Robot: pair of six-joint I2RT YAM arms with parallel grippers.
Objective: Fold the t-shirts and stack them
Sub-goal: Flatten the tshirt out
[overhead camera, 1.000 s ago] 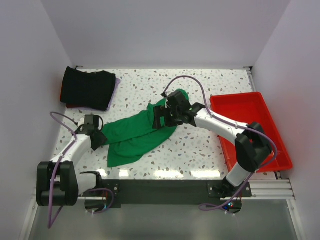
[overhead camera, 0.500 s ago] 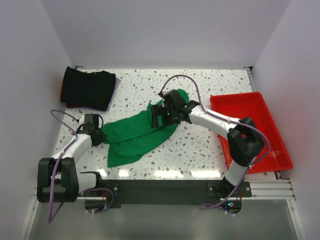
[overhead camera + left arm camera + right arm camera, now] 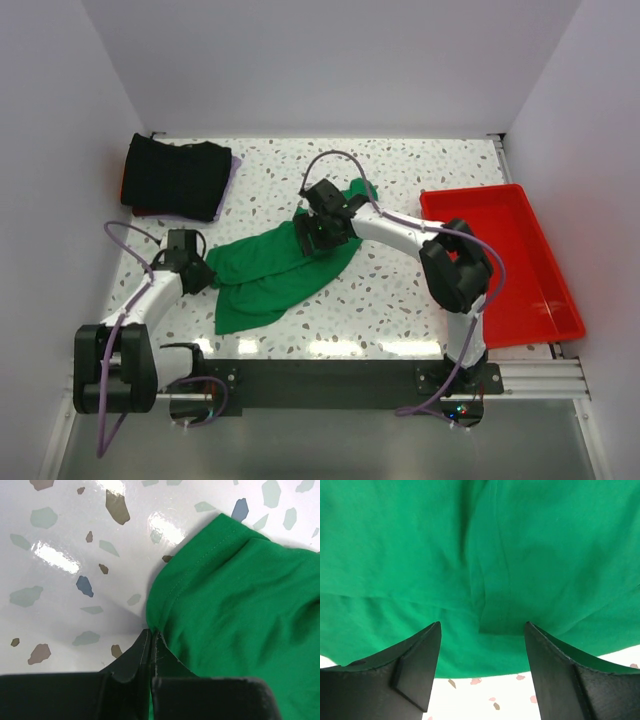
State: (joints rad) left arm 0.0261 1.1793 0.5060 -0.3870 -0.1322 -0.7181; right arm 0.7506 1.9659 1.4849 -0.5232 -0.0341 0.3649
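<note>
The bright green t-shirt point(image 3: 275, 272) lies crumpled across the middle of the table. My left gripper point(image 3: 201, 276) is shut on its left hem; the left wrist view shows the jaws point(image 3: 151, 636) pinched together on the green edge point(image 3: 230, 595). My right gripper point(image 3: 312, 236) is open over the shirt's upper right part. In the right wrist view its fingers point(image 3: 482, 625) stand wide apart just above a fold of green cloth point(image 3: 495, 555) and hold nothing. Folded black t-shirts point(image 3: 178, 177) lie stacked at the back left, with red and purple edges showing underneath.
A red plastic tray point(image 3: 510, 250) stands at the right side of the table, with the right arm's elbow next to its left wall. White walls close in the table at the back and both sides.
My right gripper has moved left across the green shirt, open throughout. The left gripper has closed on the hem with almost no movement.
</note>
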